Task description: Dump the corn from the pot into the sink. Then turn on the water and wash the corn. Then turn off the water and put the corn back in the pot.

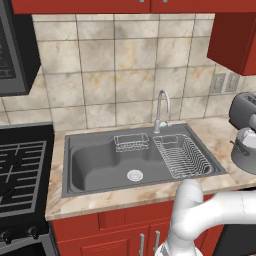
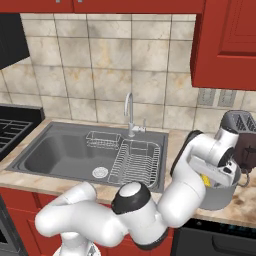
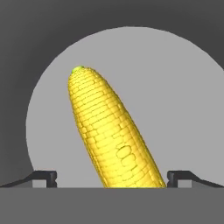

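Corn (image 3: 111, 133) lies on the floor of the pot (image 2: 220, 192), a grey metal vessel on the worktop (image 2: 240, 207) to the right of the sink (image 2: 60, 150). The pincer (image 3: 111, 178) reaches down into the pot with its fingertips (image 3: 43, 177) spread wide, one on each side of the cob, gripping nothing. Risk: the tapered cob may roll or slip out as the tips close, or the hand may nudge the pot sideways.

I counted one corn (image 3: 111, 135), one pot (image 2: 220, 192), one sink (image 1: 95, 167), two wire racks (image 1: 182, 156), one tap (image 1: 161, 107), one toaster (image 1: 244, 110).
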You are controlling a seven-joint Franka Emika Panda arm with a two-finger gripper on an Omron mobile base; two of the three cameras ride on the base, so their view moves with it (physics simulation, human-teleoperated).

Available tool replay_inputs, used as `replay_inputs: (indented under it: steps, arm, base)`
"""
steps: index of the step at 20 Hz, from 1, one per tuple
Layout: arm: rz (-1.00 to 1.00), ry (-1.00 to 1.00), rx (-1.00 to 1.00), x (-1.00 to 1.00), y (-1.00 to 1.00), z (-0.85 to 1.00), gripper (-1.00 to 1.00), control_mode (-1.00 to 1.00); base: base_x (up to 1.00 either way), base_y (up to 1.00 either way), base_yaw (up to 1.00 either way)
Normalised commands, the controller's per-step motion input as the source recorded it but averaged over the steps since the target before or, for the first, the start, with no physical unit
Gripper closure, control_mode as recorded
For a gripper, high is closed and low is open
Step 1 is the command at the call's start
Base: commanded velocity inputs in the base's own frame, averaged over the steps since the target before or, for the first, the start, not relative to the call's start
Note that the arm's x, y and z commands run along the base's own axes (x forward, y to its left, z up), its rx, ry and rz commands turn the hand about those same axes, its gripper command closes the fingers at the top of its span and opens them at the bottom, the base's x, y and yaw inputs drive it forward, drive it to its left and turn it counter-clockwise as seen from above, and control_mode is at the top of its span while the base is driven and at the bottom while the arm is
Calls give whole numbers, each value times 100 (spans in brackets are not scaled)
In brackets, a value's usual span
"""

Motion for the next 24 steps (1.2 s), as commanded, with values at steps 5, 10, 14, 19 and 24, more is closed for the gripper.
replay_inputs:
  steps: [5,10,14,19,24]
  arm:
    - [-3,-8,0,0,0,-19,-100,-100]
    - [0,-11,0,2,4,-24,-100,-100]
    - [0,-5,0,0,11,-11,100,-100]
    - [1,0,0,0,19,0,100,-100]
    - [0,0,0,0,0,0,100,-100]
  base:
    - [0,0,0]
    - [0,0,0]
    - [0,0,0]
    - [0,0,0]
    - [0,0,0]
